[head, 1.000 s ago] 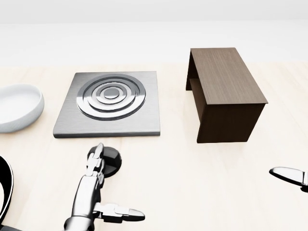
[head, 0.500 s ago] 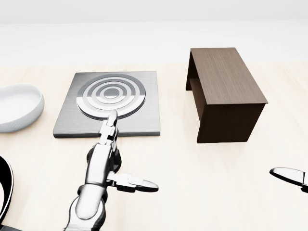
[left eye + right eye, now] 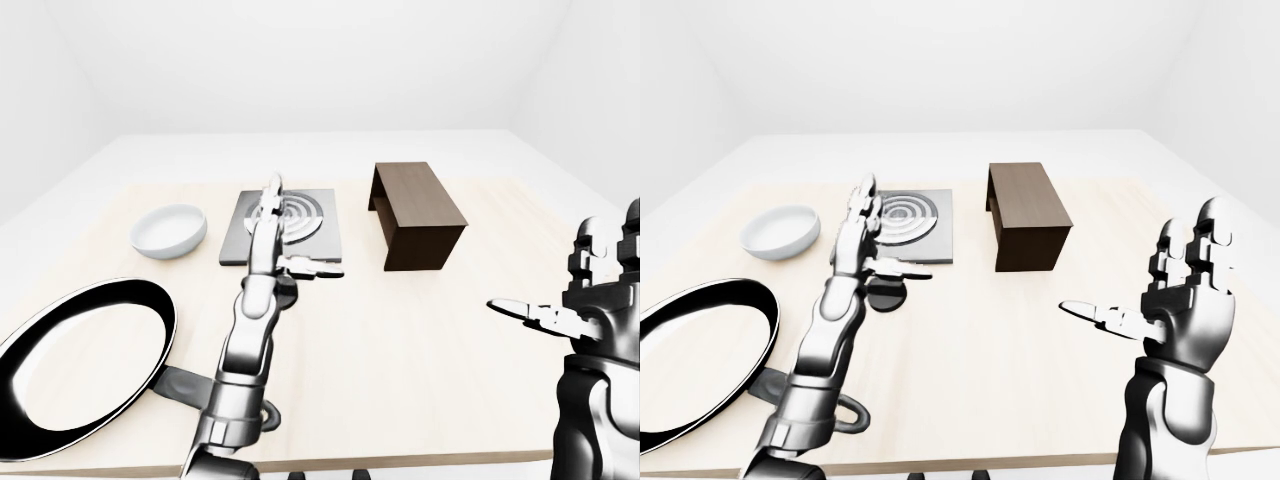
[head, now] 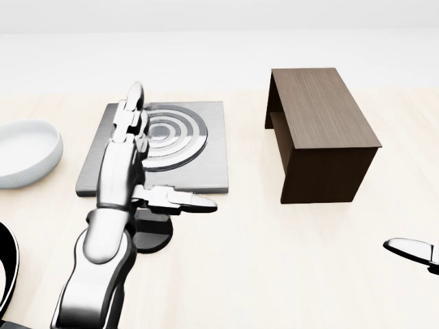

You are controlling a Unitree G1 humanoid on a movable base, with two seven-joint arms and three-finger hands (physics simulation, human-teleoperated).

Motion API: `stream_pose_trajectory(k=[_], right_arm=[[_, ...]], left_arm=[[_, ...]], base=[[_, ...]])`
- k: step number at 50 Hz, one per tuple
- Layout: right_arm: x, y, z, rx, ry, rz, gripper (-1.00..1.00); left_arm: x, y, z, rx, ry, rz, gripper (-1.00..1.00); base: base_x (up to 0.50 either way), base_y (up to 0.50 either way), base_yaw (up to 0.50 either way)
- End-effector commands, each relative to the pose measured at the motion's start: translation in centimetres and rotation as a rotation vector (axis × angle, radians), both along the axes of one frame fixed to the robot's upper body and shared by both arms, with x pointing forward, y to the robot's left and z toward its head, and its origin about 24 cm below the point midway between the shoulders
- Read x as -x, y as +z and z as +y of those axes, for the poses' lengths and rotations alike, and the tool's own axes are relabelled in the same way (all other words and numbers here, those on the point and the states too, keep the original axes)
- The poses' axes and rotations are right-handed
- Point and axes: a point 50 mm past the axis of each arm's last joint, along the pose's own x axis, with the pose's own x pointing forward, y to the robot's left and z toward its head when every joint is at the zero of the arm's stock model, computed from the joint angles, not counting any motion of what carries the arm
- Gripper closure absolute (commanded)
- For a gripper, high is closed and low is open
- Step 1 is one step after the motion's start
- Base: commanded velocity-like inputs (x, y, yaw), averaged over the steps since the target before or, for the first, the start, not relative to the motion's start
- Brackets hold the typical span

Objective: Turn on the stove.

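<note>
1. In the head view I have the stove (image 4: 206, 154), a square brushed-metal plate with a ringed burner (image 4: 168, 133), lying flat on the counter (image 4: 274, 260) in the upper left-centre of the frame.
2. My left robot hand (image 4: 134, 147) reaches up from the bottom left and lies over the stove's left half. Its fingers (image 4: 130, 110) are stretched straight toward the top of the frame and the thumb (image 4: 182, 201) sticks out to the right; it is spread wide and holds nothing.
3. I cannot tell from these views whether the fingers are touching the stove surface or hovering just above it.
4. A round black knob (image 4: 152, 236) sits on the counter just below the stove's lower edge, partly hidden under my left forearm.
5. My right robot hand (image 3: 1185, 290) shows best in the right-eye view, at the right side of the frame, raised with fingers upright and thumb out to the left. It is fully open and empty, well apart from the stove.
6. A dark wooden stand (image 4: 319, 133) sits to the right of the stove, near it but not touching.
7. A white bowl (image 4: 24, 151) rests at the left edge of the head view.
8. A black frying pan (image 3: 80, 360) lies at the lower left of the left-eye view.
</note>
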Motion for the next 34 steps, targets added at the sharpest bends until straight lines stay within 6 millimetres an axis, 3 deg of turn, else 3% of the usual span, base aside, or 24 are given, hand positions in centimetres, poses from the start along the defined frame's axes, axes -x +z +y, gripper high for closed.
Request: stream_pose_trajectory(k=[1, 6, 13, 28, 34], right_arm=[[0.0, -0.1, 0.0, -0.001, 0.004, 0.003, -1.0], [0.1, 0.2, 0.1, 0.003, 0.003, -0.01, -1.0], [0.0, 0.0, 0.1, 0.0, 0.004, -0.001, -1.0], [-0.1, -0.3, 0.1, -0.004, 0.006, 0.011, -1.0], [-0.1, -0.3, 0.1, -0.005, 0.007, 0.014, -1.0]], left_arm=[[6.2, 9.8, 2.3, 0.103, 0.007, -0.489, -1.0], [9.3, 12.7, 3.4, 0.142, 0.013, -0.666, -1.0], [12.3, 14.9, 4.7, 0.189, 0.023, -0.823, -1.0], [15.6, 17.0, 5.8, 0.266, 0.014, -0.995, -1.0], [15.7, 17.1, 5.9, 0.276, 0.013, -1.0, -1.0]], base=[[0.0, 0.0, 0.0], [0.0, 0.0, 0.0], [0.0, 0.0, 0.0], [0.0, 0.0, 0.0], [0.0, 0.0, 0.0]])
